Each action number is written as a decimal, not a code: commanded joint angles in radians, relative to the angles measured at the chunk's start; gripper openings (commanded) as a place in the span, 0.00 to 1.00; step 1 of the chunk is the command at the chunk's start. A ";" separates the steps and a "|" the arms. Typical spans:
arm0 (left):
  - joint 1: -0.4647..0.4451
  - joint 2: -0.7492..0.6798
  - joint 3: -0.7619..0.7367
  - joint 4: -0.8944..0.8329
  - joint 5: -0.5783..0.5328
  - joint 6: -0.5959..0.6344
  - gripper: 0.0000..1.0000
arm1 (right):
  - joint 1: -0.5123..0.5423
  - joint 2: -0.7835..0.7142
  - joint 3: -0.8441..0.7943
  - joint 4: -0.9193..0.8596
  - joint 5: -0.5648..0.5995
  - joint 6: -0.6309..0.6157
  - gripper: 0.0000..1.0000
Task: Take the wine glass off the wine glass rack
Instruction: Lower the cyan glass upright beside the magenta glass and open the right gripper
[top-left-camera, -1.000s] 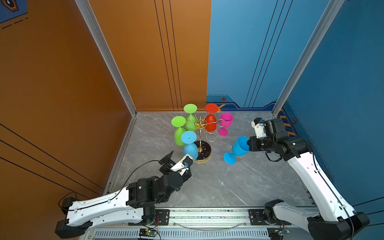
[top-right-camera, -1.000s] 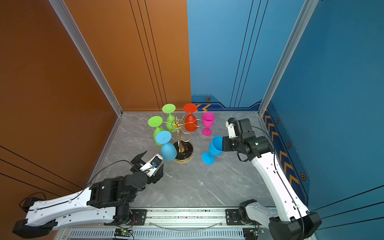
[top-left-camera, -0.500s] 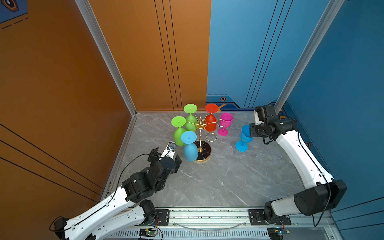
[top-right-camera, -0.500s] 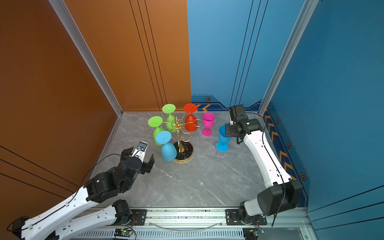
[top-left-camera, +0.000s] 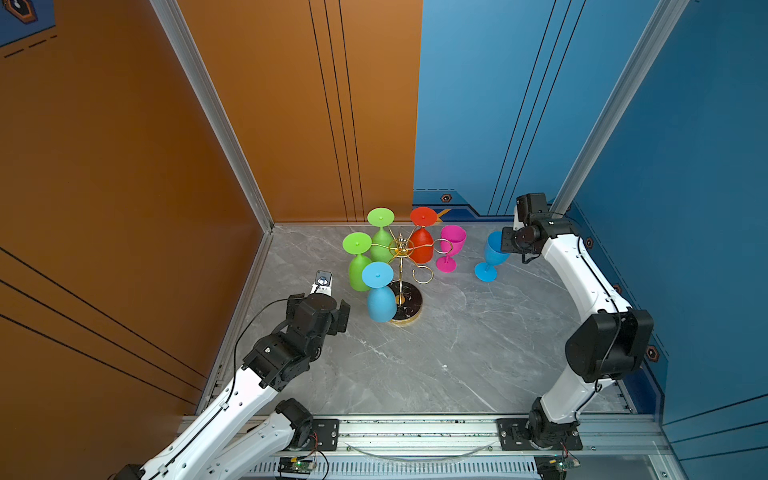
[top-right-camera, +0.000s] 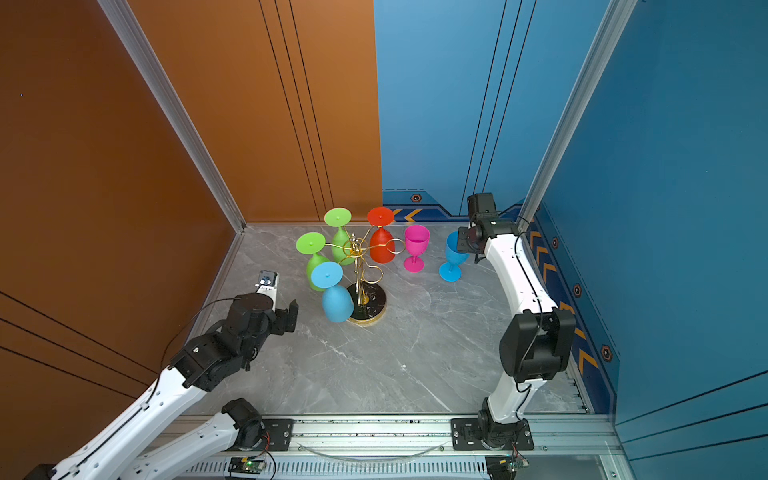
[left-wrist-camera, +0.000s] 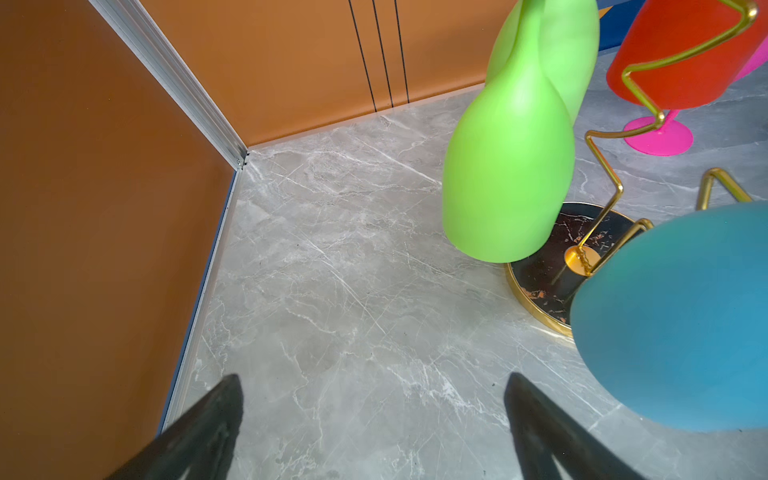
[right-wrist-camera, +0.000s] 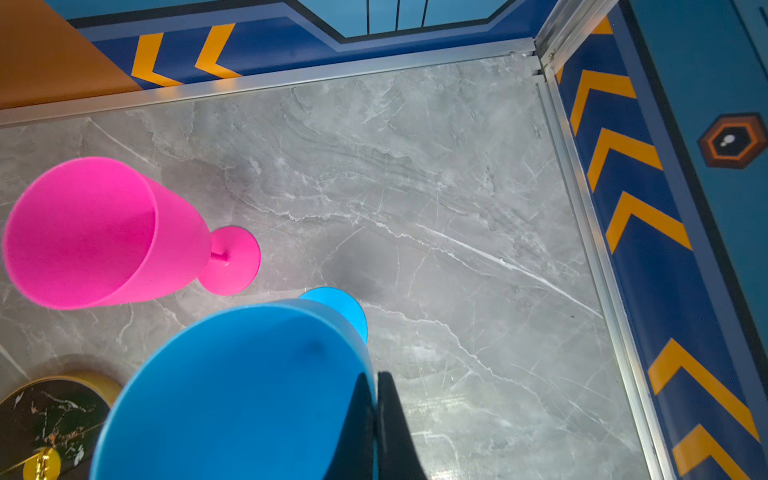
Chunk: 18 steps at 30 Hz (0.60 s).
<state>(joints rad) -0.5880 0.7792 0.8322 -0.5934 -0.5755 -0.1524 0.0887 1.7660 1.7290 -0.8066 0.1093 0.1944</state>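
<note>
The wine glass rack (top-left-camera: 400, 272) was seen standing on the grey marble table (top-left-camera: 436, 357), near its middle. Four glasses were hung upside down from the rack's loop arms: two green glasses (top-left-camera: 358, 268) on the side towards the orange wall, a red glass (top-left-camera: 422, 245) at the back, and a hanging blue glass (top-left-camera: 380, 297) at the front, just above the rack's black base.

A blue wine glass (top-left-camera: 493, 253) had been taken off and was found upright, well apart from the rack on its right in both top views. Its rim was pinched by the right gripper (right-wrist-camera: 374, 384), one finger set inside the bowl and one outside, the pair closed tight on the wall. Whether its foot was touching the table could not be told. A pink glass (top-left-camera: 451, 247) was set upright between the rack and the blue wine glass.

The left gripper (left-wrist-camera: 374, 388) was held near the rack's front left side, above the table, its fingers spread wide with nothing between them.
</note>
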 joint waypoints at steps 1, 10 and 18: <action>0.048 -0.001 0.014 0.032 0.087 -0.025 0.98 | -0.003 0.059 0.076 0.031 0.010 0.026 0.00; 0.148 0.002 0.002 0.064 0.158 -0.045 0.98 | -0.003 0.216 0.229 0.033 0.016 0.036 0.00; 0.159 -0.013 -0.013 0.086 0.170 -0.040 0.98 | 0.007 0.297 0.291 0.033 0.024 0.045 0.00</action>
<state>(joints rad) -0.4393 0.7769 0.8322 -0.5282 -0.4278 -0.1825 0.0895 2.0438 1.9831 -0.7822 0.1101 0.2184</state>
